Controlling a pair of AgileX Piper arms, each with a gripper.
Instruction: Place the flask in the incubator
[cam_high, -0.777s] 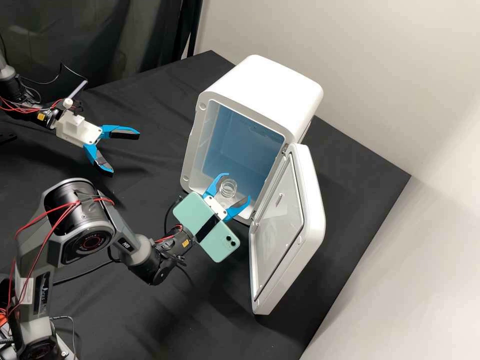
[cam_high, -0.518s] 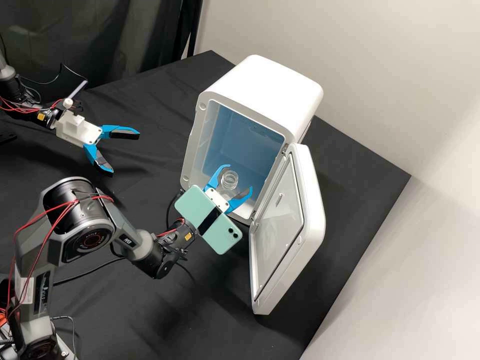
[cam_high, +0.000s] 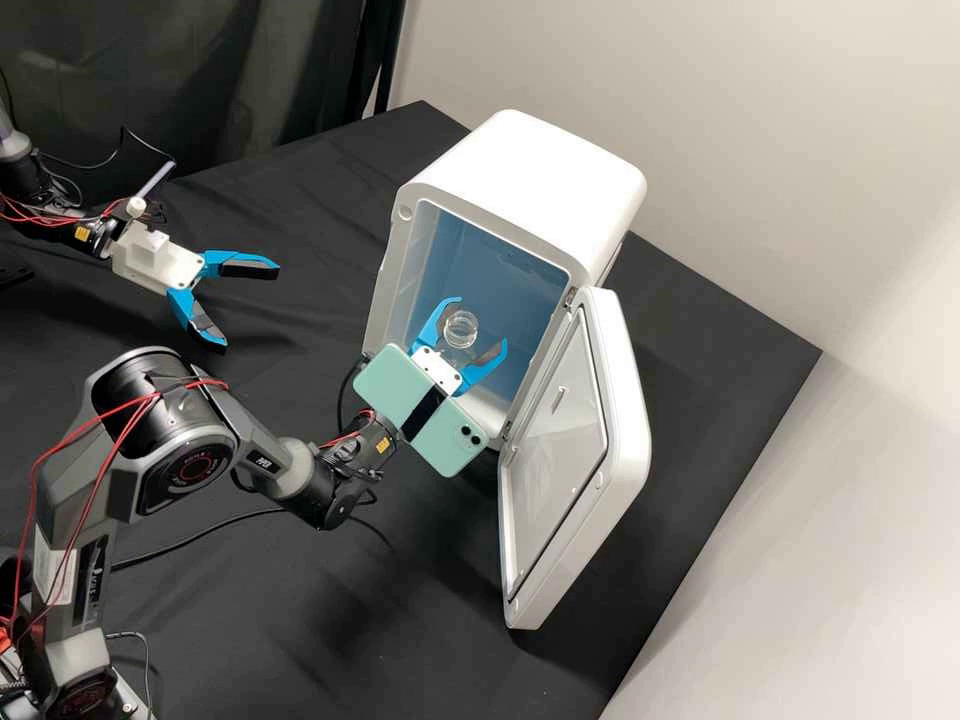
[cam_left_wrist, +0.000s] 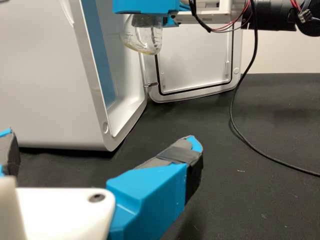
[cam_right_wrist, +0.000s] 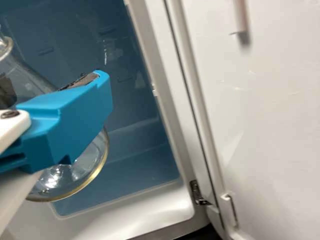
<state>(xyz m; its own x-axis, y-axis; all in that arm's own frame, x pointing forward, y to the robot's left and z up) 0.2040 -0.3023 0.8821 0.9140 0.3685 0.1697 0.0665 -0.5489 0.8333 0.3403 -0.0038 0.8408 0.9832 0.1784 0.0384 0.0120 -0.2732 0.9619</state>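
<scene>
The white incubator (cam_high: 540, 180) stands on the black bench with its door (cam_high: 575, 450) swung open and its blue inside showing. My right gripper (cam_high: 470, 328) is in the opening, shut on the neck of a clear glass flask (cam_high: 460, 327), which hangs above the chamber floor. The right wrist view shows the flask's round base (cam_right_wrist: 70, 175) under a blue finger (cam_right_wrist: 65, 120), with the blue chamber behind. My left gripper (cam_high: 243, 305) is open and holds nothing, low over the bench left of the incubator. The left wrist view looks across at the held flask (cam_left_wrist: 144, 37).
A mint-green phone (cam_high: 420, 420) is mounted on the right wrist. A black cable (cam_left_wrist: 250, 135) trails over the bench near the door. The bench edge runs close behind and to the right of the incubator. Dark curtains hang at the back left.
The right gripper has carried the flask up and farther into the incubator opening. The left arm has not moved.
</scene>
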